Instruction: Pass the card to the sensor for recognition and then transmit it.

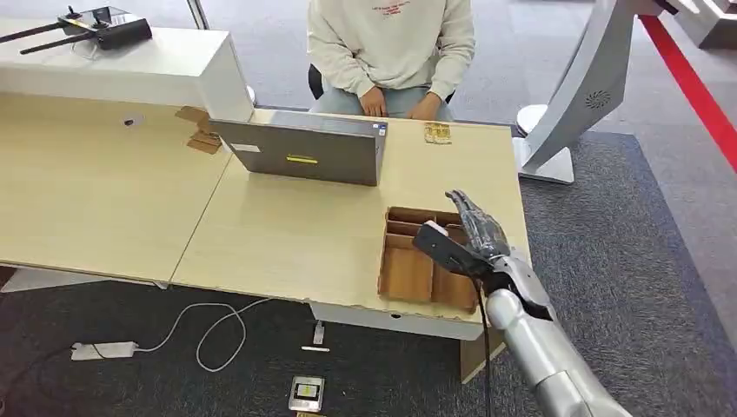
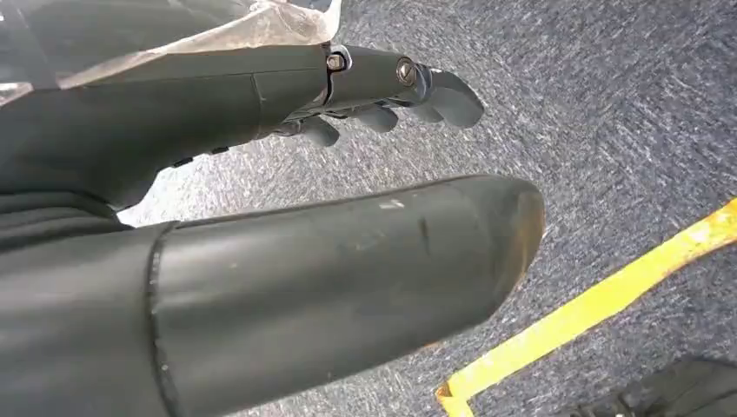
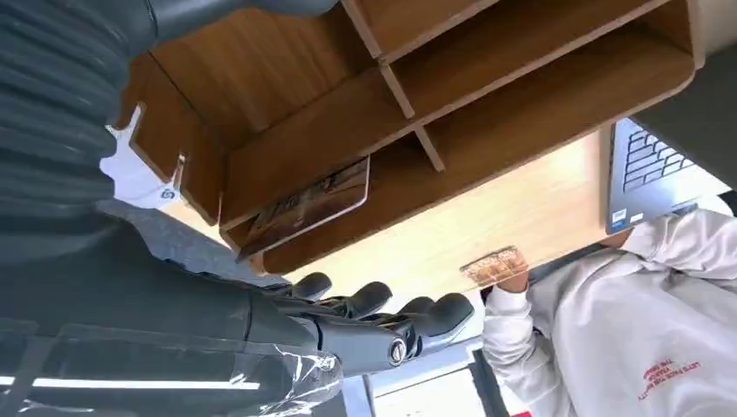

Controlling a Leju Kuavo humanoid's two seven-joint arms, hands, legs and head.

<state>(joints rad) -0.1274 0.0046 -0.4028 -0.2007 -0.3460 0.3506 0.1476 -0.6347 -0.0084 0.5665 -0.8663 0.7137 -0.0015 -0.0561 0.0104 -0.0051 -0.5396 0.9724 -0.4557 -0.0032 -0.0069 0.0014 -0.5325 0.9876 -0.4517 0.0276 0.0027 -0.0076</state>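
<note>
The robot's right arm (image 1: 539,347) is shiny silver, with a dark grey right hand (image 1: 476,230) and a thin black cable. The left hand (image 2: 261,200) has a thick grey thumb, darker fingers (image 2: 434,91), small screws and clear plastic wrap.

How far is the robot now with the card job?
Early stage. The right hand hovers open over the wooden tray; the card lies in a tray compartment, not yet gripped. The left hand hangs over carpet, holding nothing. Picking up, sensing and handing to the person remain.
</note>
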